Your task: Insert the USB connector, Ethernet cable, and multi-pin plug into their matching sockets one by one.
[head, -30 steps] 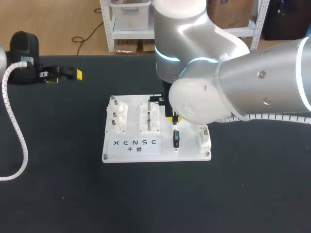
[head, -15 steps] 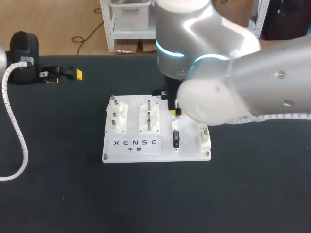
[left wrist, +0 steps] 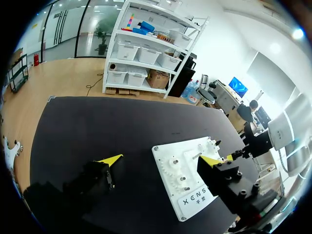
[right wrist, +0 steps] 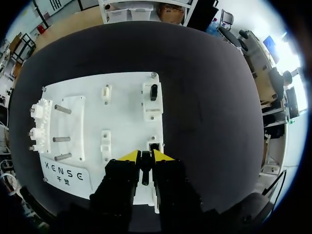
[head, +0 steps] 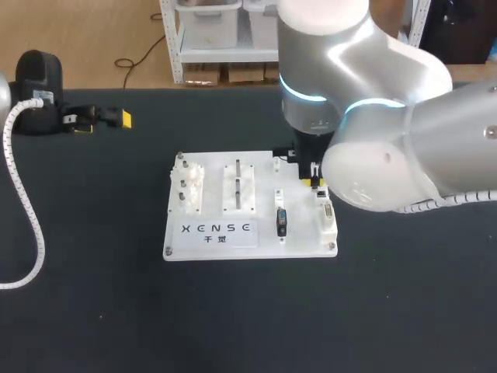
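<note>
The white socket board (head: 213, 245) lies mid-table. A black plug (head: 281, 222) stands upright in a holder right of the board's middle. My right gripper (head: 314, 179) hangs over the board's right side, behind the white corner socket block (head: 327, 219). In the right wrist view its yellow tips (right wrist: 145, 156) are shut on a slim black connector (right wrist: 145, 171), with a white socket (right wrist: 154, 145) just ahead and a holder with a black plug (right wrist: 152, 93) farther on. My left gripper (head: 105, 118) rests far left, open and empty, its fingers (left wrist: 109, 160) wide apart.
Gear posts (head: 189, 189) and upright pegs (head: 238, 185) fill the board's left half. A white coiled cable (head: 27, 202) trails along the table's left side. Dark bare tabletop (head: 248, 311) surrounds the board.
My right arm has swung right and slightly back, from above the standing black plug to the board's right column. The black plug and left arm stayed put.
</note>
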Robot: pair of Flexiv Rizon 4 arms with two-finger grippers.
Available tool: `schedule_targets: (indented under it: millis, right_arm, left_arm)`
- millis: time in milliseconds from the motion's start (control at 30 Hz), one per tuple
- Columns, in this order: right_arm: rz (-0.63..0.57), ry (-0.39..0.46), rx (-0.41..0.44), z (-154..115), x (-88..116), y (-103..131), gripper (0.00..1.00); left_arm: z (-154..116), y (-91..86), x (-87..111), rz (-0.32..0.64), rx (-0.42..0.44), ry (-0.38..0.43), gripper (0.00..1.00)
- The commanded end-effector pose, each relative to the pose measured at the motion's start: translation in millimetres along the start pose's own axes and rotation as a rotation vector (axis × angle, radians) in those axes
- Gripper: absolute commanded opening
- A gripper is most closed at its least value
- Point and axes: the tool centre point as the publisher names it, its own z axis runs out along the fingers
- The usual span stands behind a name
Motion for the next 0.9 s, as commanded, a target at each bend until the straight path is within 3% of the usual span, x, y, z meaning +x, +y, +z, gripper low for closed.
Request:
schedule_targets:
  millis: [33, 900]
  right_arm:
    - [0.009, -0.015, 0.005, 5.0, -0.1, -5.8, 0.0]
    - [0.016, -0.004, 0.024, 18.4, -2.4, -9.4, 0.0]
  left_arm:
    - [0.0, 0.0, 0.0, 0.0, 0.0, 0.0, 1.0]
    - [0.0, 0.0, 0.0, 0.0, 0.0, 0.0, 1.0]
